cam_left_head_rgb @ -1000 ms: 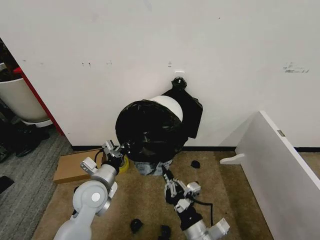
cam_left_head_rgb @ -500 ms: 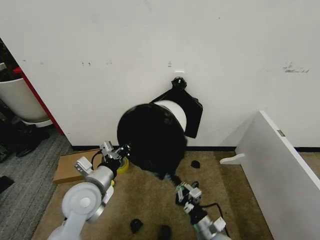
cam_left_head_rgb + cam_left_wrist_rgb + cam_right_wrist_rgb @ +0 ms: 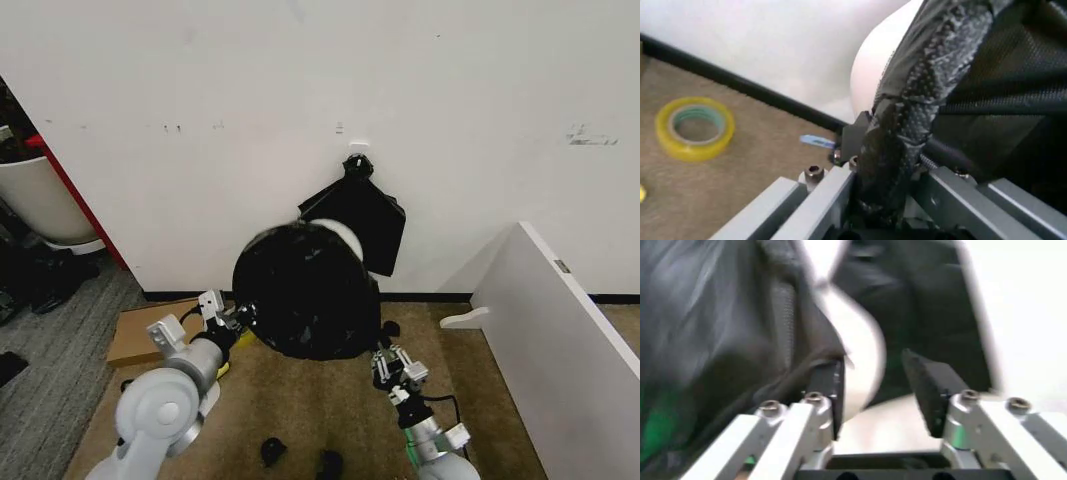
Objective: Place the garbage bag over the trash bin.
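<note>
Garbage bag [image 3: 300, 300] hid nearly all of the trash bin [image 3: 345, 236]; just a white sliver showed at the bag's top, motion-blurred. Bin base not visible behind the bag. Right end effector [image 3: 873, 385] sat close to the bag, everything beyond it smeared. Left end effector [image 3: 890, 170] pads buried under bag plastic.

No readable text, labels, brands or numbers; marks on wall [image 3: 590, 136] illegible.

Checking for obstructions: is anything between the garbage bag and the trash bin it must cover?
Nothing visible. The garbage bag already wraps the trash bin; the left claw grips its rim, the right claw hangs open beside it.
</note>
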You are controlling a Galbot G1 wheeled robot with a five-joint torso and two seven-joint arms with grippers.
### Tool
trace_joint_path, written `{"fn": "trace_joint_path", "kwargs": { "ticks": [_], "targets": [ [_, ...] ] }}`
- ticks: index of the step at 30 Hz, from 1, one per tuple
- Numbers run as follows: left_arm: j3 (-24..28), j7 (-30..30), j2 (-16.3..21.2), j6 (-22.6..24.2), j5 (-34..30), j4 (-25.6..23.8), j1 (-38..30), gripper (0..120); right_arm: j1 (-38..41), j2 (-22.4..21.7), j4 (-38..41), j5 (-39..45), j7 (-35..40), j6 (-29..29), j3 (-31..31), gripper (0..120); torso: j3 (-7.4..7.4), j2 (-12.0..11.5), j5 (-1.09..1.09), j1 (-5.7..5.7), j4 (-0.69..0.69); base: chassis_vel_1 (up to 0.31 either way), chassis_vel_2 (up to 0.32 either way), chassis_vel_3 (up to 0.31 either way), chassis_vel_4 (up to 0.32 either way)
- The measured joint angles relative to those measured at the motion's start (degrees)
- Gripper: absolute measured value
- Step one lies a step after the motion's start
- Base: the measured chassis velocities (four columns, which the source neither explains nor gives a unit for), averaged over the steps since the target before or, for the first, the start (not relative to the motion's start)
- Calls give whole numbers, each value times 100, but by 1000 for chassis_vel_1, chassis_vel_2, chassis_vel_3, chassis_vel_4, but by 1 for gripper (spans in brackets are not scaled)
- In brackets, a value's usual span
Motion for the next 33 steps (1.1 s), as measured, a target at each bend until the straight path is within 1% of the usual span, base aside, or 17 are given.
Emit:
{"fn": "trace_joint_path", "kwargs": {
  "ticks": [3,4,7,10,11,13,14,15,17,19,20,24,27,28,29,30,33],
  "targets": [
    [84,6,-23,-112,94,179,1,0,-155,-77,569,342,1244,-487,-34,48,0,0,0,0,0,0,0,0,0],
    [84,6,-23,-112,94,179,1,0,-155,-77,569,342,1244,-487,-34,48,0,0,0,0,0,0,0,0,0],
    [214,35,-42,-235,221,271,8,0,-310,-60,1093,237,1997,-788,-127,59,0,0,1,0,0,0,0,0,0],
    [427,150,-59,-464,470,352,20,0,-506,-21,1713,-188,2189,-940,-316,74,0,0,0,-1,0,0,0,0,0],
    [427,150,-59,-464,470,352,20,0,-506,-21,1713,-188,2189,-940,-316,74,0,0,0,-1,0,0,0,0,0],
    [617,240,-88,-635,655,382,41,0,-647,-18,2112,-706,2170,-1073,-519,81,-1,0,1,-1,0,0,0,0,0],
    [725,311,-123,-740,797,391,68,0,-736,-19,2307,-1141,2157,-1249,-669,86,-1,0,-2,-1,0,0,0,0,0],
    [773,353,-146,-801,883,395,88,0,-784,-21,2392,-1454,2151,-1373,-772,87,-1,0,-2,-1,-1,0,0,0,0],
    [847,417,-207,-918,1095,412,122,0,-827,-26,2471,-2149,2185,-1654,-1009,83,-1,1,-1,-1,-1,0,0,0,0],
    [886,438,-263,-982,1260,440,144,0,-777,-12,2411,-2801,2349,-2018,-1162,74,-1,1,0,-1,0,0,0,0,0],
    [886,438,-263,-982,1260,440,144,0,-777,-12,2411,-2801,2349,-2018,-1162,74,-1,1,0,-1,0,0,0,0,0],
    [933,461,-303,-1028,1443,546,164,0,-522,33,2206,-3573,2729,-2667,-1292,58,-1,1,1,-1,0,0,0,0,0],
    [965,483,-302,-1052,1490,647,149,0,-284,23,2241,-3610,2971,-3537,-1463,46,-1,1,1,-1,2,0,0,0,0],
    [965,483,-302,-1052,1490,647,149,0,-284,23,2241,-3610,2971,-3537,-1463,46,-1,1,1,-1,2,0,0,0,0],
    [990,489,-302,-1055,1497,699,110,0,-198,22,2256,-3554,3033,-3811,-1510,42,0,1,1,-1,2,0,0,0,0],
    [1011,499,-309,-1055,1507,753,69,0,-94,20,2272,-3441,3090,-4052,-1568,38,0,1,0,-1,-1,0,0,0,0],
    [1040,511,-352,-1057,1522,847,17,0,278,24,2303,-2898,3167,-4417,-1779,25,0,1,0,-1,0,0,0,0,0]
  ]
}}
